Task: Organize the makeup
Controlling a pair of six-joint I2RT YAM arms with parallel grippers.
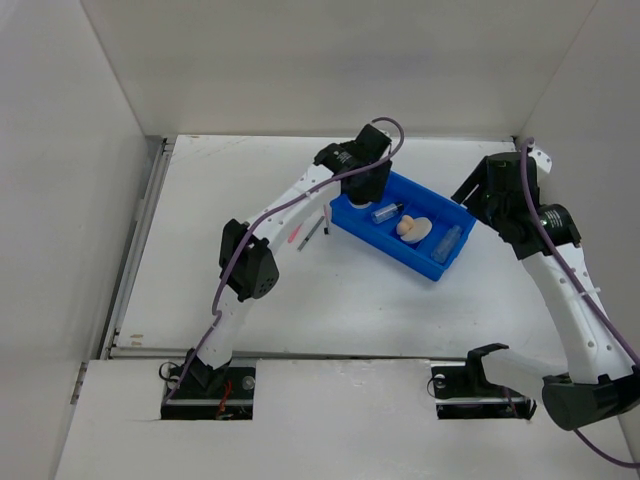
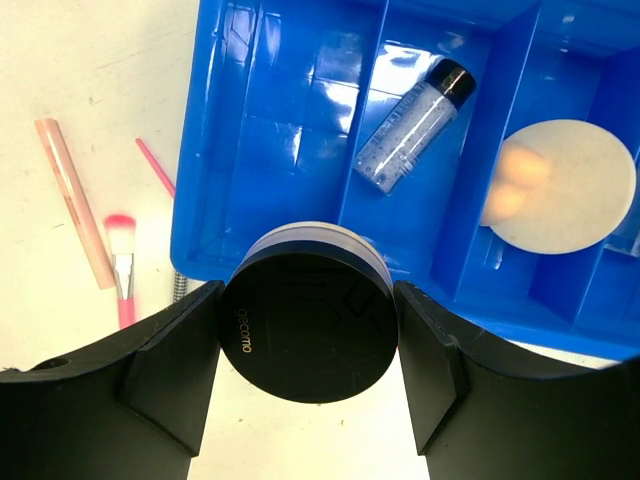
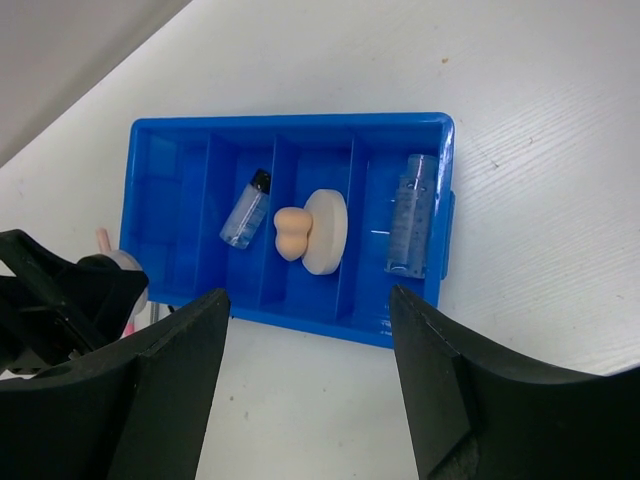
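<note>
My left gripper (image 2: 308, 345) is shut on the black round compact (image 2: 305, 322), which hangs over the near wall of the blue tray (image 2: 260, 60). From above, the left gripper (image 1: 368, 185) is at the tray's (image 1: 441, 273) left end. Inside the tray lie a clear small bottle (image 2: 410, 125) (image 3: 245, 208), a beige sponge (image 3: 290, 232) against a white round puff (image 3: 328, 230), and a clear tube (image 3: 415, 215). A pink stick (image 2: 75, 200) and a pink brush (image 2: 122, 270) lie on the table left of the tray. My right gripper (image 3: 308, 300) (image 1: 472, 192) is open and holds nothing, just beyond the tray's right end.
A thin dark pencil (image 1: 312, 232) lies beside the pink stick (image 1: 298, 238) on the white table. White walls enclose the table at the back and on both sides. The tray's leftmost compartment (image 3: 165, 215) has nothing in it.
</note>
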